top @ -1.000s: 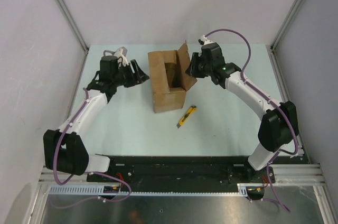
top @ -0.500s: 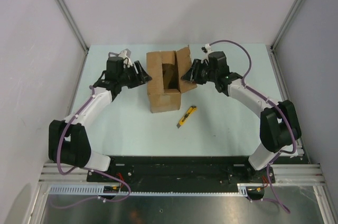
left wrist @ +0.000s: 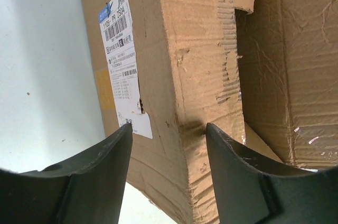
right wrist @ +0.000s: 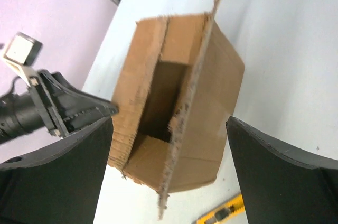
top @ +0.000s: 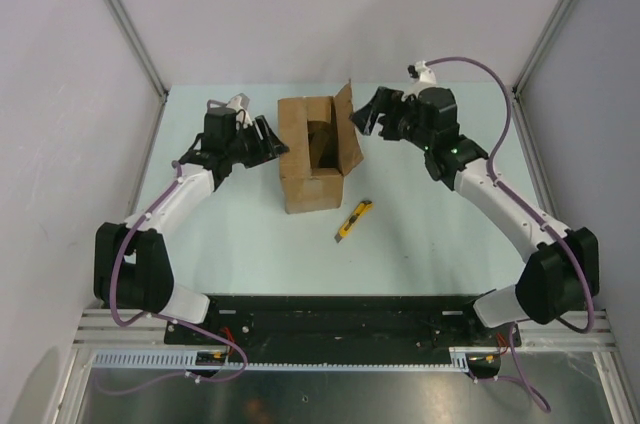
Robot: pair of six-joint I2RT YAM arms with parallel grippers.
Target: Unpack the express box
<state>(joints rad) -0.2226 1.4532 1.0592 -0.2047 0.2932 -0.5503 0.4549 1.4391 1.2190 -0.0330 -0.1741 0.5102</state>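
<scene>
The express box (top: 312, 179) is a brown carton standing in the middle of the table with its top open. Its right flap (top: 347, 124) stands upright and its inside is dark. My left gripper (top: 268, 139) is at the box's upper left edge. In the left wrist view that cardboard edge (left wrist: 174, 49) sits between the fingers of the left gripper (left wrist: 168, 126), with both tips against it beside the white label (left wrist: 121, 60). My right gripper (top: 365, 116) hangs wide open just right of the upright flap, holding nothing. Its wrist view looks down into the box (right wrist: 211, 108).
A yellow utility knife (top: 353, 220) lies on the table in front of the box's right corner, and also shows in the right wrist view (right wrist: 222, 214). Pale walls and metal posts enclose the table on three sides.
My right gripper has opened wide, let go of the right flap and drawn back to the right. The left gripper closed in on the box's left edge and has stayed there.
</scene>
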